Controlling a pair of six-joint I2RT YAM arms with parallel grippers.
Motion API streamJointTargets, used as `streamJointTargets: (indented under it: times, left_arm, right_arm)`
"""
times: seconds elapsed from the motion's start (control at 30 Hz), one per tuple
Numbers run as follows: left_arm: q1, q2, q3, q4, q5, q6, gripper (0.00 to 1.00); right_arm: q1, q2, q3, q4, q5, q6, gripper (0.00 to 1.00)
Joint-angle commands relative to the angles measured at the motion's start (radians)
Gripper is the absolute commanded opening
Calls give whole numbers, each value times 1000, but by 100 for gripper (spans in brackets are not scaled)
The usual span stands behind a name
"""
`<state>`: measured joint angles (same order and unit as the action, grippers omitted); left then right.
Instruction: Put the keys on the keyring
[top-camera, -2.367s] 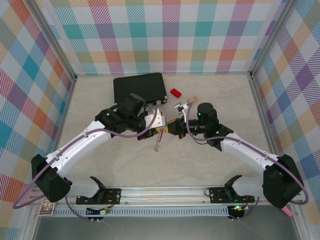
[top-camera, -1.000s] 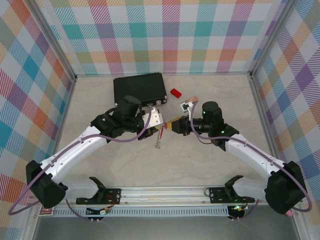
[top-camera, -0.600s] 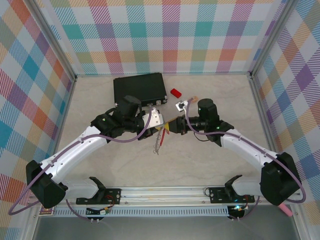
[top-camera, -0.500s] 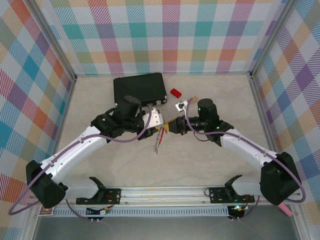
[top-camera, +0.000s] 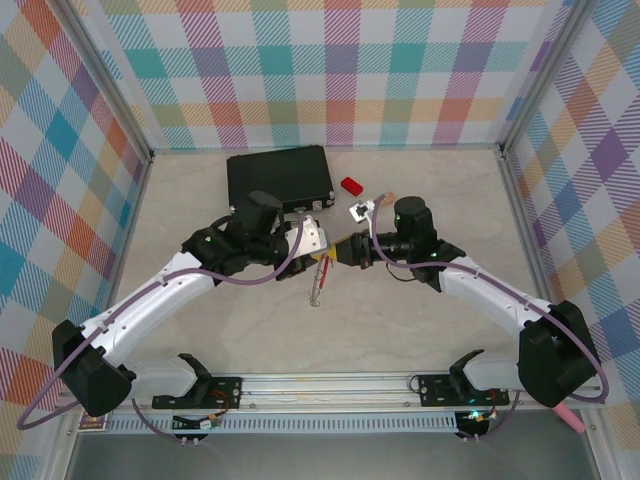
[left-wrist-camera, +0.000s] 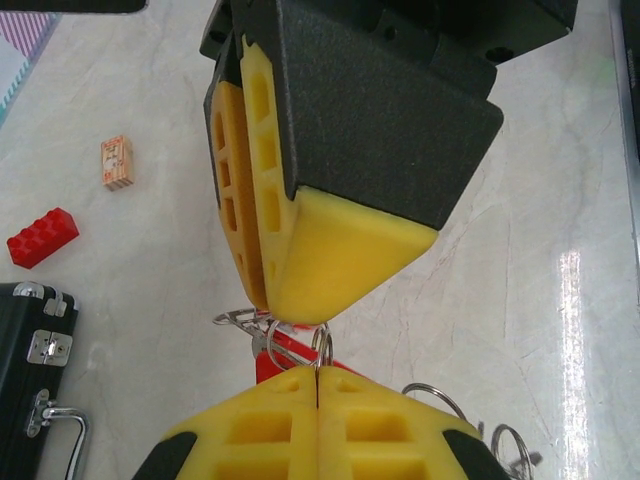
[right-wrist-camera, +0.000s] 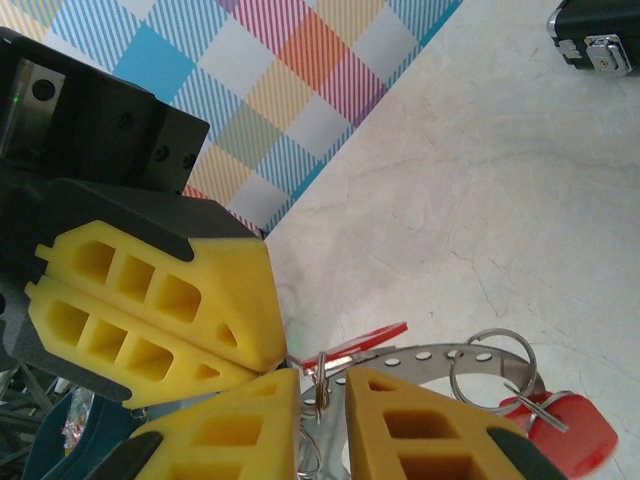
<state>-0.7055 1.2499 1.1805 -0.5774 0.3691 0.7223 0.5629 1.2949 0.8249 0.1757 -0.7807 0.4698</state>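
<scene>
Tabletop (top-camera: 400, 330) lies open around; left claw (left-wrist-camera: 318, 372) clenches keyring (top-camera: 317, 283); whether right claw (right-wrist-camera: 322, 385) grips, cannot tell.

Table (top-camera: 400, 330): pale, marbled stone-look top, walled on three sides. We note three items lying directly on it, all toward the far edge. Black case (top-camera: 278, 176) lies flat, latches and handle facing us. Red block (top-camera: 351, 185) sits just right of the case, apart from it. Small tan printed block (top-camera: 389, 198) lies further right, near the red one.

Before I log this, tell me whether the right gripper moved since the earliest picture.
Yes: the right gripper shifted slightly back, toward the red brick.
</scene>
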Motion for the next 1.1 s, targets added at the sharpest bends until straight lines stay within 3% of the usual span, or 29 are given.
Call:
streamJointTargets:
  times: [0.0, 0.33, 0.5, 0.6, 0.67, 0.8, 1.07]
  left_arm:
    - [-9, -5, 5, -17, 31, 6, 0]
    - [-9, -6, 2, -9, 34, 2, 0]
    - [-8, -7, -1, 4, 36, -3, 0]
    - [-9, -10, -11, 21, 32, -15, 0]
    - [-9, -21, -28, 52, 28, -32, 0]
    - [-8, -66, -113, 198, 14, -105, 0]
    - [-8, -175, -364, 685, -57, -304, 0]
  right_arm:
    - [-3, 13, 32, 37, -33, 15, 19]
    - [-2, 39, 36, 57, -55, 33, 17]
    - [-4, 41, 33, 59, -60, 38, 10]
    - [-3, 37, 31, 52, -55, 36, 0]
    - [-3, 25, 32, 35, -30, 26, 0]
    - [-4, -7, 45, -37, 41, -12, 0]
    - [-9, -28, 137, -226, 148, -101, 0]
